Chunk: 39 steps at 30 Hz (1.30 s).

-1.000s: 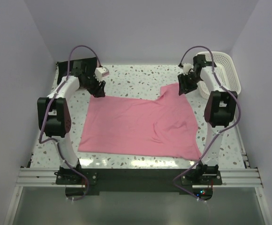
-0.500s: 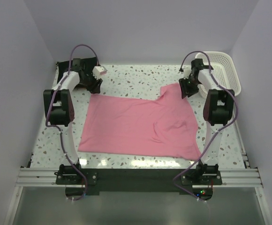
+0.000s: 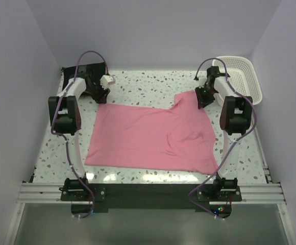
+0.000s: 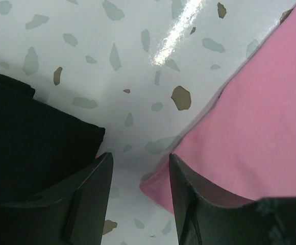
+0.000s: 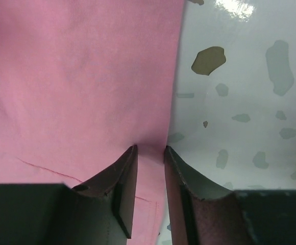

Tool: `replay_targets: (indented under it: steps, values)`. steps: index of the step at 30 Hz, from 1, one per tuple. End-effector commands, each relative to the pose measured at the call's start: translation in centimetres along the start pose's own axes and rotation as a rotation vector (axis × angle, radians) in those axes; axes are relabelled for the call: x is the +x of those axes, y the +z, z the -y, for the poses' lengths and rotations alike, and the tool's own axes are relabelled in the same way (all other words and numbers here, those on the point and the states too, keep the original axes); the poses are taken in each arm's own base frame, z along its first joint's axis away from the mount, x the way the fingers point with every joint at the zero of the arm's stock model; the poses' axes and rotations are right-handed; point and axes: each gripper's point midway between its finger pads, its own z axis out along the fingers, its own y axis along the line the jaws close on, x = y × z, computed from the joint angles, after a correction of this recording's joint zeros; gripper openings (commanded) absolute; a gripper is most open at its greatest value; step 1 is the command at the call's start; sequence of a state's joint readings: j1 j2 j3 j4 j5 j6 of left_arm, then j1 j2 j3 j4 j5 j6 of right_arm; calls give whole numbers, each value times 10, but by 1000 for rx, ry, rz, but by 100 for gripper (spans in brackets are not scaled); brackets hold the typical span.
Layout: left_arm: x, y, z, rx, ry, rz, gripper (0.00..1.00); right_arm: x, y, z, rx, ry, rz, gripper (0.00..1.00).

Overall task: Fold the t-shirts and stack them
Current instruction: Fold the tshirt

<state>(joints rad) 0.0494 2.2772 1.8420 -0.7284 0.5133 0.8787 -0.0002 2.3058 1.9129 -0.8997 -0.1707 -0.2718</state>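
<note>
The pink t-shirt (image 3: 153,135) lies spread flat on the speckled table. My left gripper (image 3: 101,94) is open at the shirt's far-left corner. In the left wrist view, the left gripper (image 4: 140,168) straddles the pink t-shirt's corner (image 4: 260,117), and its left finger is over the edge of the folded black t-shirt (image 4: 30,138). That black t-shirt (image 3: 69,72) sits at the table's far-left corner. My right gripper (image 3: 201,99) is down on the shirt's far-right edge. The right gripper's (image 5: 150,153) jaws stand narrow but apart, with a strip of the pink t-shirt's hem (image 5: 76,76) between them.
A white lattice basket (image 3: 253,76) stands at the far right, just beyond the right arm. Lilac walls close in the table on three sides. The arms' bases and a metal rail run along the near edge.
The left gripper has shifted toward the far-left corner, next to the black t-shirt. The right gripper has settled on the shirt's far-right edge and its jaws have narrowed.
</note>
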Motion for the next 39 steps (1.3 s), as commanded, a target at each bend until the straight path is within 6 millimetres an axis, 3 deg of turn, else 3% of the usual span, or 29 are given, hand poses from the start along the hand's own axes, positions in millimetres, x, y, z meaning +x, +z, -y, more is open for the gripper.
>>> replay_targets:
  steps: [1, 6, 10, 13, 17, 23, 26, 29, 33, 35, 39]
  values:
    - [0, -3, -7, 8, 79, -14, 53, 9, 18, -2, -25, -11, -42, 30]
    - [12, 1, 0, 45, 91, -44, 52, 8, 23, -4, -45, -18, -48, 17]
    - [9, 0, 4, 67, 93, -18, 50, 9, 27, -5, -61, -27, -57, 1]
    - [8, 0, 5, 73, 95, -11, 45, 9, 27, -7, -69, -31, -57, 0]
    - [7, -2, 5, 86, 91, 0, 32, 3, 23, -5, -68, -36, -40, 0]
    - [-7, -14, -8, 61, 64, 46, 0, -19, 5, -10, -85, -42, 27, 0]
    - [-12, -21, -12, 43, 61, 71, 0, -26, -5, -13, -93, -47, 56, 0]
    - [-13, -25, -12, 39, 58, 73, 1, -26, -16, -2, -88, -23, 80, 0]
    - [-11, -29, -5, 69, 54, 78, 29, -24, -20, -1, -86, -17, 75, 0]
    - [-7, -27, -1, 88, 53, 66, 36, -23, -20, -2, -85, -18, 70, 0]
    - [-1, -23, 2, 109, 52, 57, 41, -22, -21, 0, -73, -19, 66, 0]
